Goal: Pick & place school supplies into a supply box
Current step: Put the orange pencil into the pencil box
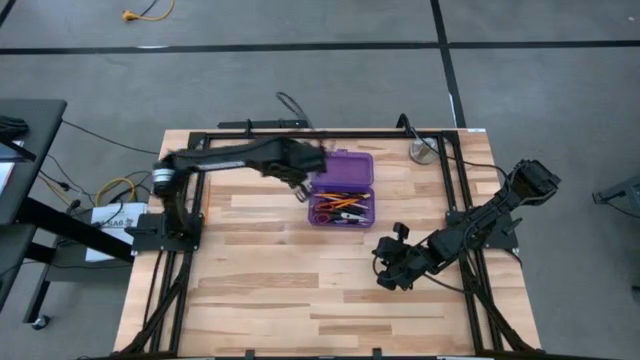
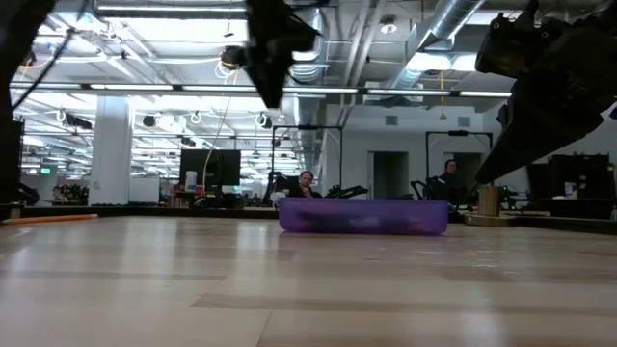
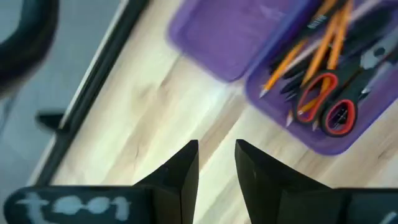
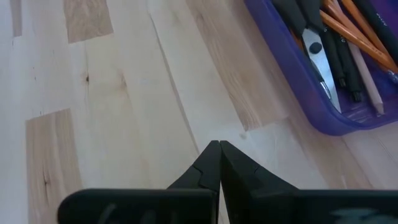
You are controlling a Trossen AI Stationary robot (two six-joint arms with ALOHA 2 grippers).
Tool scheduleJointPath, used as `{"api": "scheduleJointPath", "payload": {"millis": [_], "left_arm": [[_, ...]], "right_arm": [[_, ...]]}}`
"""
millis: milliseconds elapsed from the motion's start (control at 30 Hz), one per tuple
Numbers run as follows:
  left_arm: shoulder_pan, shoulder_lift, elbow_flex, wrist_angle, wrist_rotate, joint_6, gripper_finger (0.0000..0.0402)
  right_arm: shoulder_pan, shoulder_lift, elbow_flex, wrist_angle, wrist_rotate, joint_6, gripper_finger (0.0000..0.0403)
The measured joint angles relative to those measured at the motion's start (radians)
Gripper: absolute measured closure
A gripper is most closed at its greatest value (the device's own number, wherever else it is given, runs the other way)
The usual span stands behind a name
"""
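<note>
The purple supply box (image 1: 341,189) lies open near the table's far middle, its lid (image 3: 227,34) flat on the wood beside its tray (image 3: 348,134). In the tray lie orange pencils (image 3: 311,50), black pens (image 4: 341,59) and red-and-black-handled scissors (image 3: 326,102). My left gripper (image 3: 216,146) hangs above the table by the box's left side (image 1: 302,190), open by a narrow gap with nothing between its fingers. In the low view it is high over the table (image 2: 270,67). My right gripper (image 4: 219,144) is shut and empty, low over the wood near the box's near right corner (image 1: 388,272).
A round silver disc (image 1: 425,152) sits at the table's far right. Black frame rails (image 1: 300,133) run along the far and side edges. Bare wood (image 1: 300,300) stretches across the near half. In the low view, people sit in the room behind the box (image 2: 364,217).
</note>
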Motion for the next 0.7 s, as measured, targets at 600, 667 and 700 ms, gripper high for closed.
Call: {"api": "scheduleJointPath", "payload": {"millis": [600,667,700], "left_arm": [[0.427,-0.696,-0.929,0.122,0.088,-0.48,0.0305],[0.473,-0.701,-0.984,0.142,0.1,-0.471,0.0305],[0.497,-0.7,-1.01,0.154,0.107,-0.463,0.0305]], "right_arm": [[-0.013,0.0,0.0,0.031,0.02,-0.068,0.0403],[-0.013,0.0,0.0,0.034,0.021,-0.071,0.0403],[-0.014,0.0,0.0,0.034,0.023,-0.071,0.0403]]}}
